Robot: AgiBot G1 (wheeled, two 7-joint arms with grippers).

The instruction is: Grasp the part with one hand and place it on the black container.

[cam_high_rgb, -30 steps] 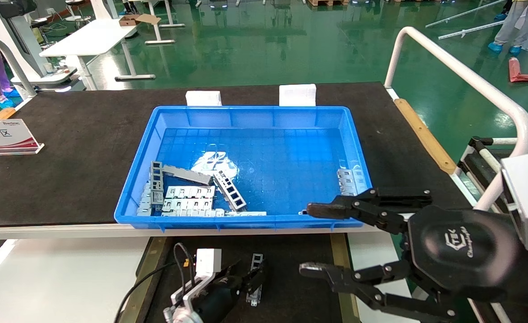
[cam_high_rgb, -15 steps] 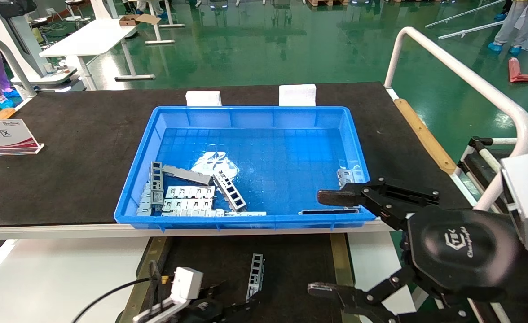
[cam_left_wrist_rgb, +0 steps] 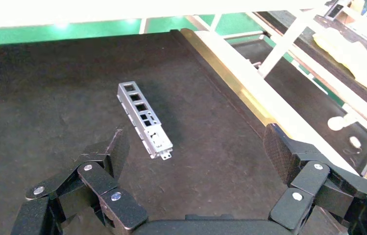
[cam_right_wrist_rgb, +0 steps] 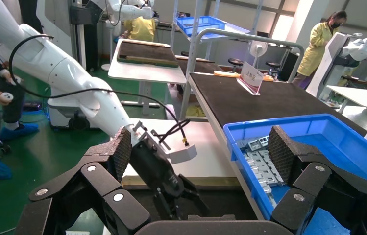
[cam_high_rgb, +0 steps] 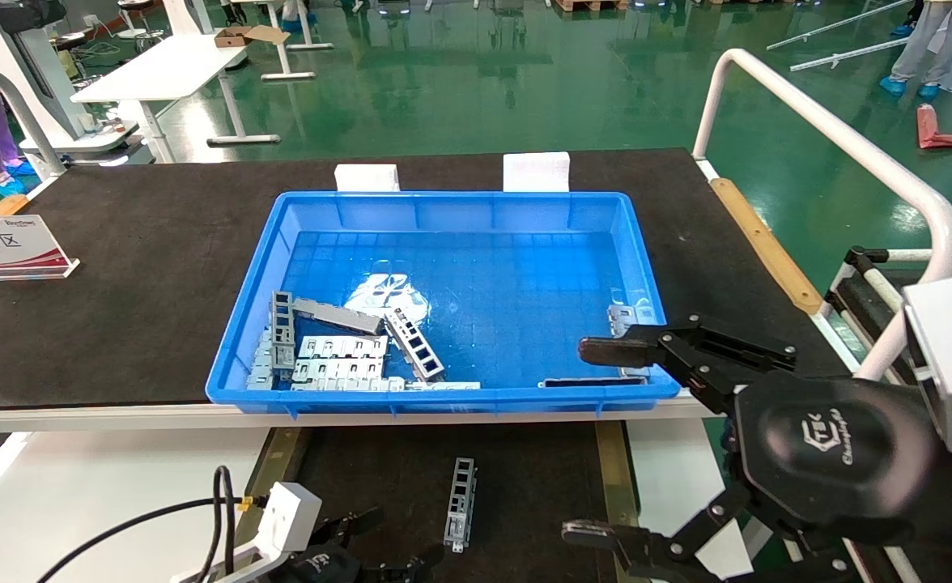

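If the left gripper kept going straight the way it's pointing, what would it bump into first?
Probably the part. The left gripper is open, and the part lies loose on the black container just ahead between its fingers. Depth is hard to judge.

factory floor, green epoxy floor (cam_high_rgb: 524,89), blue parts crate (cam_high_rgb: 452,214), worktables (cam_high_rgb: 160,69)

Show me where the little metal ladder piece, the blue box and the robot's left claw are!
part (cam_high_rgb: 461,504), head view, middle of the strip.
blue crate (cam_high_rgb: 444,399), head view, near rim.
left gripper (cam_left_wrist_rgb: 196,152), left wrist view, between fingertips.
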